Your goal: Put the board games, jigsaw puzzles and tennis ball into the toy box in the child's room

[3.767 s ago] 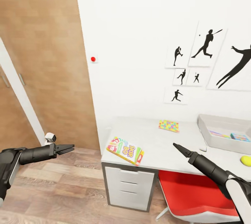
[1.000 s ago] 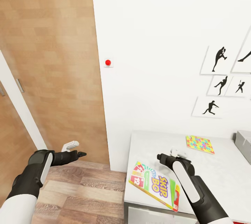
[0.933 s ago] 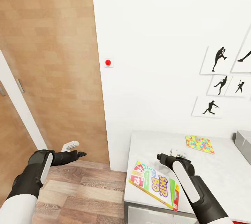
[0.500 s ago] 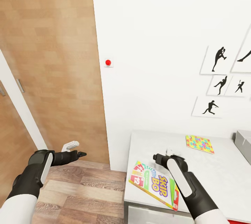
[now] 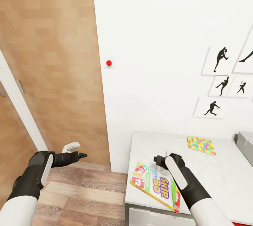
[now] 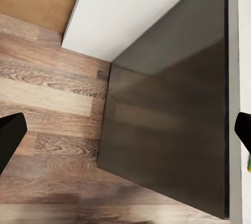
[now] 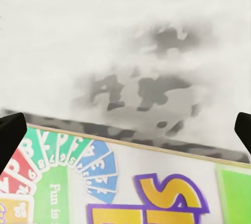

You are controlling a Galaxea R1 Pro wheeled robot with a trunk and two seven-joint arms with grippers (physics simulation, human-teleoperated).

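Lining up pickup of board game [image 5: 156, 186] at table [image 5: 218, 176] edge. My right gripper [image 7: 125, 130] spread wide above it, apparently untouching; left gripper [image 6: 125, 135] open, empty. Next: lower, clamp box edge.

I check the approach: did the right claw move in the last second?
Yes. The right claw shifted slightly left toward the table corner, over the Skip-Bo board game.

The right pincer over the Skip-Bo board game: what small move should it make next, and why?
Probably lower the right pincer straight down a little. Its fingers stand wide open and empty above the far long edge of the board game, which lies flat near the corner of the table. In the right wrist view that edge runs between the two fingertips, so a short descent should bring them around it.
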